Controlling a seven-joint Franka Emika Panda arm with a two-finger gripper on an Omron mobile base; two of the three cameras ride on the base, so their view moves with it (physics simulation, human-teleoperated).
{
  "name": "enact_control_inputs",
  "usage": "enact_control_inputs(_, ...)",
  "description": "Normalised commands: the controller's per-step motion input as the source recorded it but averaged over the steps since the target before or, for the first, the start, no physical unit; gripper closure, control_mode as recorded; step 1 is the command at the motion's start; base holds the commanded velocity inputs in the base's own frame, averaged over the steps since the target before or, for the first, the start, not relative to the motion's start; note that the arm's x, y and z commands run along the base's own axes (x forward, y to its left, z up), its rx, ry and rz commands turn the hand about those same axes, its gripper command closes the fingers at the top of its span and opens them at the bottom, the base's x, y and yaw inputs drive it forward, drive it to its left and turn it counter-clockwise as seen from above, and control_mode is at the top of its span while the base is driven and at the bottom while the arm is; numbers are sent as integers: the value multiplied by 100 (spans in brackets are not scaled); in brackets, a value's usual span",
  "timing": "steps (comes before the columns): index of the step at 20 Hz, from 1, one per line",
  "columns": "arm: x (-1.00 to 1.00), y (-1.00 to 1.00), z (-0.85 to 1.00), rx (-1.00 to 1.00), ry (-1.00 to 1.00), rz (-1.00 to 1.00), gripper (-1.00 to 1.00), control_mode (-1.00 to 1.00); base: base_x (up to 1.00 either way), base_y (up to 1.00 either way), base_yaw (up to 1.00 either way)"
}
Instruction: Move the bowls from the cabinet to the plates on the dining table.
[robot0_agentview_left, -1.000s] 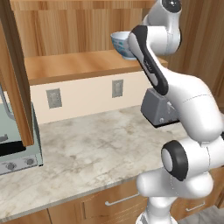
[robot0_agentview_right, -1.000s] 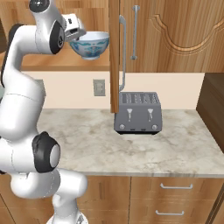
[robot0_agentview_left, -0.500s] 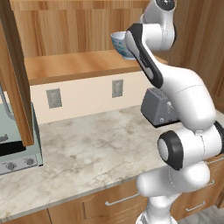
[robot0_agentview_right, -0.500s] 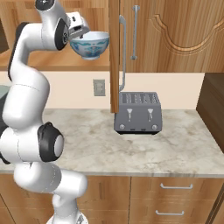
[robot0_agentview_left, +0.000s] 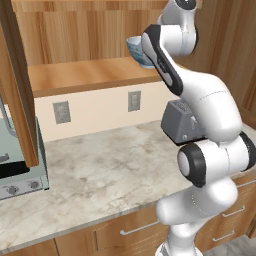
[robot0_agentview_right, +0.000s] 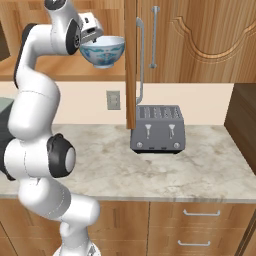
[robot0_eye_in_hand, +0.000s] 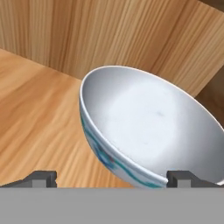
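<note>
A white bowl with blue-teal pattern (robot0_agentview_left: 137, 50) sits on the wooden cabinet shelf (robot0_agentview_left: 85, 75) near its right end, partly hidden by the white arm (robot0_agentview_left: 200, 100), while a grey toaster (robot0_agentview_left: 179, 122) stands on the marble counter (robot0_agentview_left: 100, 170) toward its back right.

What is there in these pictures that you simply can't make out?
- Bowl, left base view: the white arm covers most of it.
- Bowl's foot, hand view: hidden behind the gripper, so whether it stands on the cabinet shelf is unclear.
- Gripper, hand view: only the tips of its fingers show; contact with the bowl can't be judged.
- Toaster, left base view: partly behind the arm.
</note>
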Motion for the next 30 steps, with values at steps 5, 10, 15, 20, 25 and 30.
enact_control_inputs(5, 18, 0, -10, 0, 0, 2, -100, -100, 0, 0, 0)
enact_control_inputs(10, 23, -1, -13, -1, 0, 1, -100, -100, 0, 0, 0)
enact_control_inputs(15, 22, 0, -1, -1, 0, 1, -100, -100, 0, 0, 0)
enact_control_inputs(20, 26, -1, -3, -2, 0, 1, -100, -100, 0, 0, 0)
enact_control_inputs(25, 10, -1, -1, -1, 0, 1, -100, -100, 0, 0, 0)
enact_control_inputs(30, 0, 0, 0, 0, 0, 1, 100, -100, 0, 0, 0)
